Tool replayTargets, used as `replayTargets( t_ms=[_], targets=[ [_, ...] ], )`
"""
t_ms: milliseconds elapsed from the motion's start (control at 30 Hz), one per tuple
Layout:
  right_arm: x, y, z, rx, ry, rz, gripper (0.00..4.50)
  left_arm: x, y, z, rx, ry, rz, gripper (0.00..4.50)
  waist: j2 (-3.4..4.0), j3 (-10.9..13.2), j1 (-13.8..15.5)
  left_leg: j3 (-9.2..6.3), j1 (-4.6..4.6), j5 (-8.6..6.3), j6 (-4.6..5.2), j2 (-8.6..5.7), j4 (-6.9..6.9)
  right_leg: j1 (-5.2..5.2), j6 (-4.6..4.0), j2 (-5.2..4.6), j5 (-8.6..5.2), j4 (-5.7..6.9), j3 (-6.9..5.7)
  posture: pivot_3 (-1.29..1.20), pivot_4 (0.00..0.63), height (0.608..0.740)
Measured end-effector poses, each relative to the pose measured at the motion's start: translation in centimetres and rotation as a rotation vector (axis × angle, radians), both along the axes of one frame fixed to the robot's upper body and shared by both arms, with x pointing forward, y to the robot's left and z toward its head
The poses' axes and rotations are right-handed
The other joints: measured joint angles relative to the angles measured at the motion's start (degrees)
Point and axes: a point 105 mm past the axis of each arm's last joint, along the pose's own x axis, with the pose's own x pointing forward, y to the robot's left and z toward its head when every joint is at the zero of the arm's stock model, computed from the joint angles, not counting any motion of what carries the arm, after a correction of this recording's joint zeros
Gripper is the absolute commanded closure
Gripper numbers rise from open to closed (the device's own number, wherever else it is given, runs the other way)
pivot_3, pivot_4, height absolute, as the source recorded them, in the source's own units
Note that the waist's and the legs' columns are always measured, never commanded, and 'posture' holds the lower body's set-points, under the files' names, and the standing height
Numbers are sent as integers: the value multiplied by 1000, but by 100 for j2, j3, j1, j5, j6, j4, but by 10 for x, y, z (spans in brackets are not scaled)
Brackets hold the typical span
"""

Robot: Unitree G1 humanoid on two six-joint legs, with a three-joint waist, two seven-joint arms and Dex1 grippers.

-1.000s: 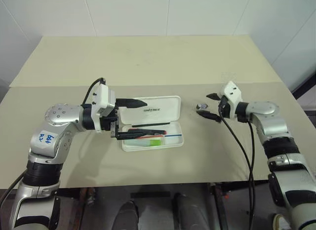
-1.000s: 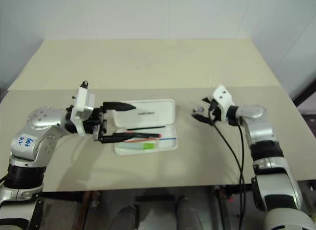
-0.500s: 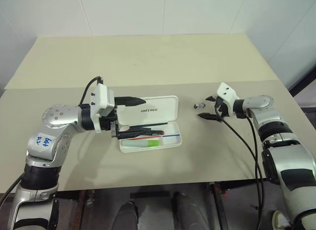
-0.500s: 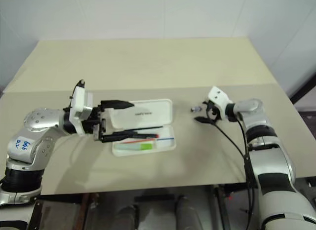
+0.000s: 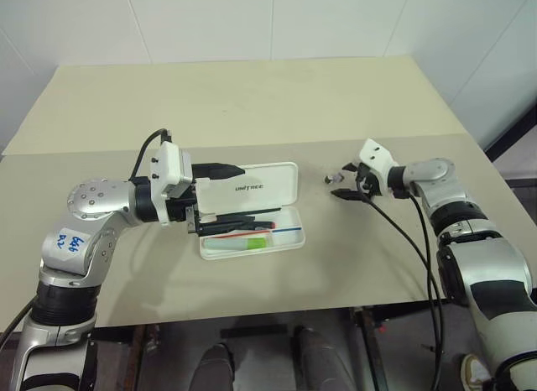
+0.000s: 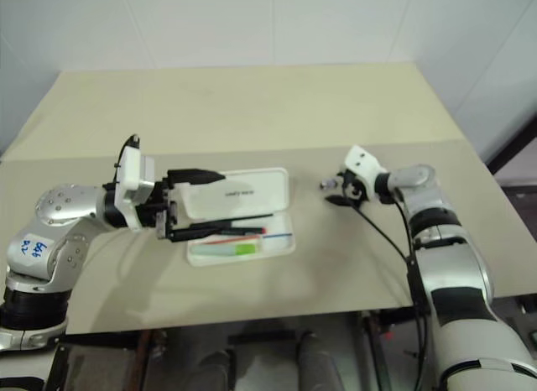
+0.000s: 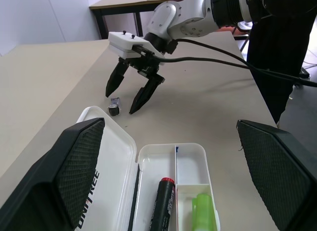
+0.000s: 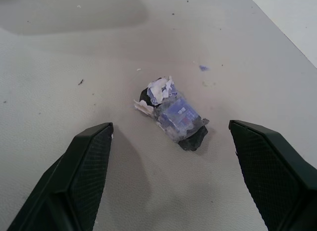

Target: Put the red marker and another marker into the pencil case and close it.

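— Jaws? 
— Both spread wide, holding nothing: left gripper [image 5: 220,195] level over the open pencil case [image 5: 284,186], right gripper [image 7: 132,88] tilted down, well to the right of the case.
— Inside the case? 
— Red marker [image 7: 159,203] and green marker [image 7: 203,211] side by side in the tray, lid laid back flat.
— Beyond the case? 
— Small crumpled wrapped scrap [image 8: 174,116] on the table [image 5: 252,106], right of the case, just ahead of the right fingertips [image 7: 113,86], apart from them.
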Motion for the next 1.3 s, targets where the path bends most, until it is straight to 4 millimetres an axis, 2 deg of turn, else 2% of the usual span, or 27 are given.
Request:
replayTargets(
  t_ms=[300, 433, 467, 500, 533, 600, 667, 1033, 1200, 1300],
  targets=[
    [3, 8, 1, -14, 0, 5, 564, 0, 0, 0, 0, 1, -4, 0, 0, 0, -76, -1, 1, 1, -1, 0, 1, 0, 0, 0, 0, 4, 0, 0, 150, 740],
    [2, 14, -1, -18, 20, 25, 1798, 0, -1, 1, -1, -2, -6, 0, 0, 0, -88, -1, 3, 1, -1, 0, 3, 1, 1, 0, 0, 7, 1, 0, 150, 740],
    [2, 15, -1, -21, 20, 27, 2234, 0, -1, 1, -1, -2, -5, 0, 0, 0, -89, -1, 3, 1, -2, 0, 4, 1, 1, 0, 1, 9, 1, 0, 150, 740],
    [3, 16, 0, -23, 16, 23, 2437, 0, -1, 1, -2, -3, -5, 0, 0, 0, -89, -1, 3, 2, -2, 0, 4, 1, 1, 0, 1, 9, 1, 0, 150, 740],
    [4, 15, 0, -28, 14, 20, 2930, 0, -1, 1, -2, -3, -4, 0, 0, 0, -86, -1, 3, 2, -2, 0, 4, 1, 1, 0, 1, 10, 1, 0, 150, 740],
    [4, 16, 1, -32, 14, 23, 3630, 0, -1, 1, -2, -3, -3, 0, 0, 0, -88, -2, 3, 2, -2, 0, 3, 1, 1, 0, 1, 9, 1, 0, 150, 740],
    [4, 17, 1, -30, 16, 30, 4136, 0, -1, 1, -2, -4, -1, 0, 0, 0, -98, -2, 3, 2, -2, 0, 3, 1, 1, 0, 1, 9, 1, 0, 150, 740],
    [3, 20, 1, -20, 4, 43, 4180, -1, -2, 1, -2, -7, -2, 0, 0, 0, -142, -2, 4, 3, -3, 0, 4, 1, 3, 0, 1, 12, 1, 0, 150, 740],
    [-5, 3, 3, -2, 11, 68, 4180, 0, -2, 0, -3, 0, -5, 0, 3, 1, -99, -3, -1, 3, -2, -1, 2, 1, 4, 0, 2, 9, 1, 0, 150, 740],
    [-11, -6, 11, 19, -6, 96, 4180, 0, -1, -1, -2, 6, -9, 0, 3, 2, -72, -3, -2, 2, -2, -1, 2, 1, 5, 0, 2, 8, 1, 0, 150, 740]
  ],
)
